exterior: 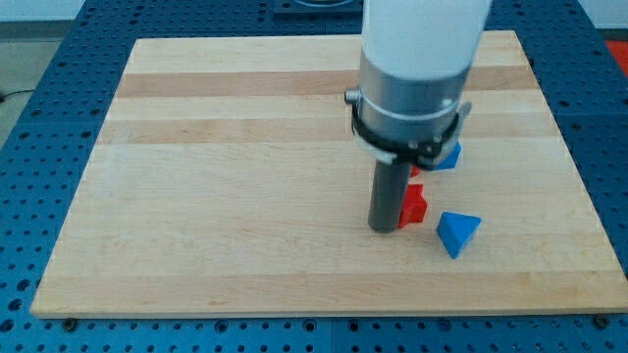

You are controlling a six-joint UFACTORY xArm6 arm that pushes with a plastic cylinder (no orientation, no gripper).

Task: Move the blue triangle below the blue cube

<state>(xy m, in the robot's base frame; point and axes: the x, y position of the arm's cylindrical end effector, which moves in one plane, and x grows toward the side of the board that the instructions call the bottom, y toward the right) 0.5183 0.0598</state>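
The blue triangle (457,233) lies on the wooden board (216,196) toward the view's lower right. The blue cube (449,154) sits above it, mostly hidden behind the arm's grey and white body, with only its right corner showing. My tip (383,228) rests on the board to the left of the blue triangle. A red block (413,204) sits right beside the rod, between my tip and the blue blocks; its shape is partly hidden. My tip is apart from the blue triangle.
The arm's wide body (412,78) covers the upper middle of the board. A blue perforated table (39,147) surrounds the board on all sides. The board's right edge is near the blue blocks.
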